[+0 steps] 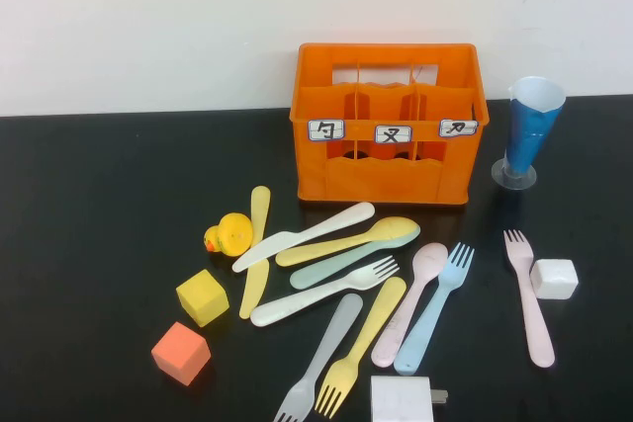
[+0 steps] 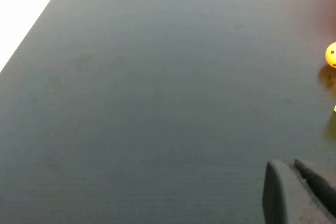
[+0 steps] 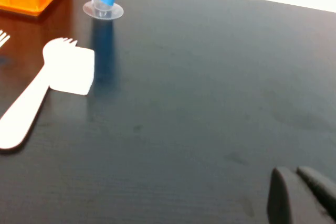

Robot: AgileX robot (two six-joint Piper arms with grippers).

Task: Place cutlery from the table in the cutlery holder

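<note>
The black bench (image 1: 99, 244) is carrying everything, running back to a plain pale wall. At its rear the orange cutlery holder (image 1: 388, 124) is standing upright with three labelled compartments, all looking empty as far as the slots show. A blue cone cup (image 1: 530, 130) is standing just beside the holder on the right.

The cutlery is lying loose in front of the holder: a white knife (image 1: 302, 236), a yellow spoon (image 1: 351, 241), a white fork (image 1: 321, 294) and others are overlapping in a fan, while a pink fork (image 1: 529, 295) is lying apart to the right, touching a white cube (image 1: 554, 278). A yellow duck (image 1: 229, 234), a yellow cube (image 1: 203, 296) and an orange cube (image 1: 181, 353) are sitting to the left.

No piece is in hand yet, so the step is a first pick. The pink fork is probably the easiest start, being free of the pile; gripping its handle away from the white cube should avoid dragging that along.

The left claw (image 2: 299, 192) is hanging closed and empty over bare bench well left of the duck. The right claw (image 3: 302, 195) is closed and empty too, over bare bench right of the pink fork.
</note>
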